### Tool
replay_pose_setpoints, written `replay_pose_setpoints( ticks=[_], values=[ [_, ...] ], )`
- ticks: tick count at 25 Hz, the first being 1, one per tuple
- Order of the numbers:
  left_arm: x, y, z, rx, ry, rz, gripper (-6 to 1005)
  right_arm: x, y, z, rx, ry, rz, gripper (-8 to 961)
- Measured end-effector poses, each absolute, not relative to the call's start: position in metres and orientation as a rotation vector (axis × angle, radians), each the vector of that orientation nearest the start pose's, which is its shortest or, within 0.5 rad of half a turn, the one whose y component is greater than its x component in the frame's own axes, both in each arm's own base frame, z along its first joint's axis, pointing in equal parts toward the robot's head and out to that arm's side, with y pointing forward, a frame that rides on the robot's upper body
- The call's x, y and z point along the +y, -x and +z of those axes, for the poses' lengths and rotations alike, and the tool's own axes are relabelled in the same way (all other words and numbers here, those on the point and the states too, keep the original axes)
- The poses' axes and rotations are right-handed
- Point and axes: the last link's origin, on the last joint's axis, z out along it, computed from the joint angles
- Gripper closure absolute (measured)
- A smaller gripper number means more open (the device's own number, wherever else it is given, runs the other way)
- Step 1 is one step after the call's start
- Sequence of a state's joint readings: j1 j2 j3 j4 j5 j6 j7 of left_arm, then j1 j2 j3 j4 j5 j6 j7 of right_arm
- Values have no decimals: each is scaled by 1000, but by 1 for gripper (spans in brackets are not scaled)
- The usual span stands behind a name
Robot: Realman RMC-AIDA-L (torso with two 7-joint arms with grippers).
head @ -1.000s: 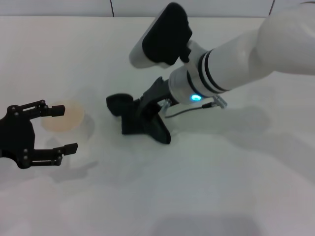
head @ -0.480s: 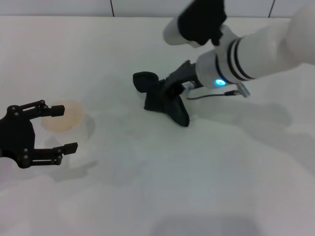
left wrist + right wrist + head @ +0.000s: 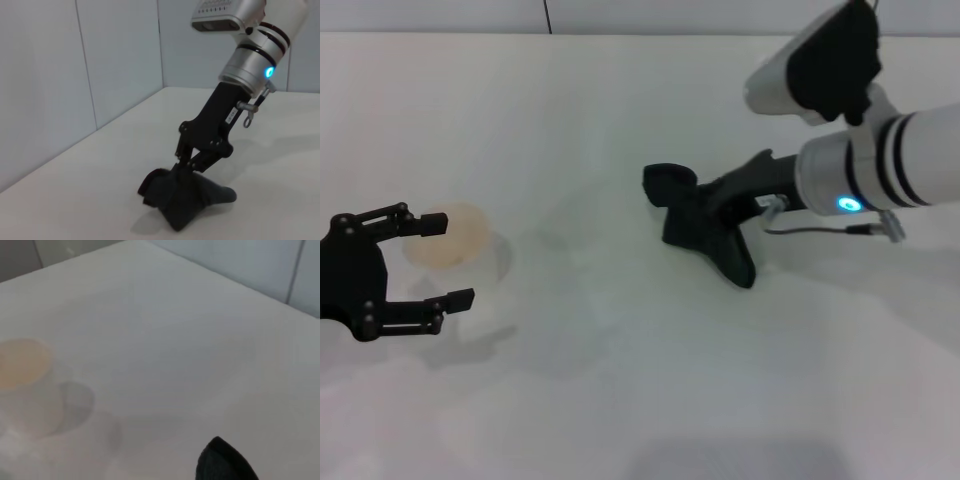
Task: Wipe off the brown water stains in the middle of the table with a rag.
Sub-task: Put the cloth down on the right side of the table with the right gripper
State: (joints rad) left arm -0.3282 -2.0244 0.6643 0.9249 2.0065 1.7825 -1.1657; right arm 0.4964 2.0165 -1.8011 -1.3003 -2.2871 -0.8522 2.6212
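Black rag [image 3: 705,228] lies on the table [image 3: 620,400], clamped in the right tool [image 3: 695,215].

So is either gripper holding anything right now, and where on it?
The right gripper pinches the rag at its top middle; its ends trail on the table. The left gripper is open, holding nothing.

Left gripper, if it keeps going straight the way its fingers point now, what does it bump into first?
Probably the clear cup: the open left gripper points at it, fingers either side. Beyond lies bare table. Depth is hard to judge.
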Motion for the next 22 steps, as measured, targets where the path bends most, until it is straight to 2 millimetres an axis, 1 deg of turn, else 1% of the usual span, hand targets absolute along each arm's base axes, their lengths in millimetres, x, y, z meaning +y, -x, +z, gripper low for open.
replay_pose_setpoints(
  ticks=[4, 9, 14, 22],
  values=[
    [278, 299, 67, -220, 2744, -525, 125, 358, -161, -58, 752, 2547, 37, 869],
    [278, 300, 67, -220, 2743, -525, 125, 351, -171, -48, 791, 2550, 12, 868],
    [278, 300, 67, -222, 2743, -525, 125, 344, -172, -44, 794, 2570, -2, 867],
    [279, 300, 68, -222, 2741, -521, 125, 342, -172, -42, 779, 2602, -34, 865]
  ],
)
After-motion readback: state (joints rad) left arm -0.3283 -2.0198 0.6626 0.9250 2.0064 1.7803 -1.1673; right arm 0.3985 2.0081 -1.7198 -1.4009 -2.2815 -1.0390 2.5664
